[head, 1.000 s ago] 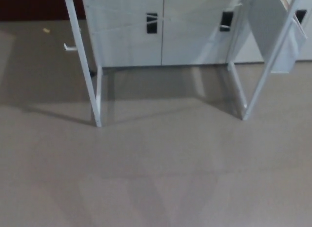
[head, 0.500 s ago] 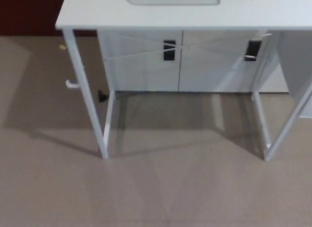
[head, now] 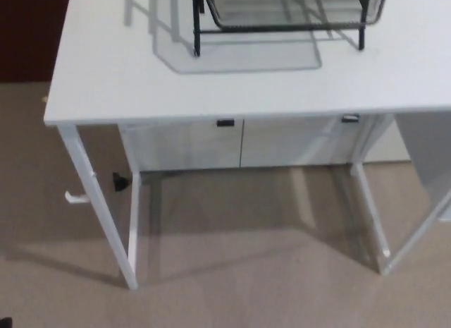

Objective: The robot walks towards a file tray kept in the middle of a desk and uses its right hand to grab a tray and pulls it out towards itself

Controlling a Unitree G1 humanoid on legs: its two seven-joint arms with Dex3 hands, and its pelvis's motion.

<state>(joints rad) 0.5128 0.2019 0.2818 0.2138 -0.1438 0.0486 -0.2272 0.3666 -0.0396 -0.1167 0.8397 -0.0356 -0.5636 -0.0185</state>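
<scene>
File tray (head: 289,10) (black wire) is cropped atop the desk (head: 106,67).

The black wire file tray (head: 289,14) stands upright on the white desk (head: 106,74) (its top apparently cropped).

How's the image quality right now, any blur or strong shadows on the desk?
Head view: slightly soft overall, with no strong glare. The file tray, cut off at the top edge, casts a grey shadow onto the white desk to its left and front. Softer shadows of the desk legs lie across the floor.
</scene>
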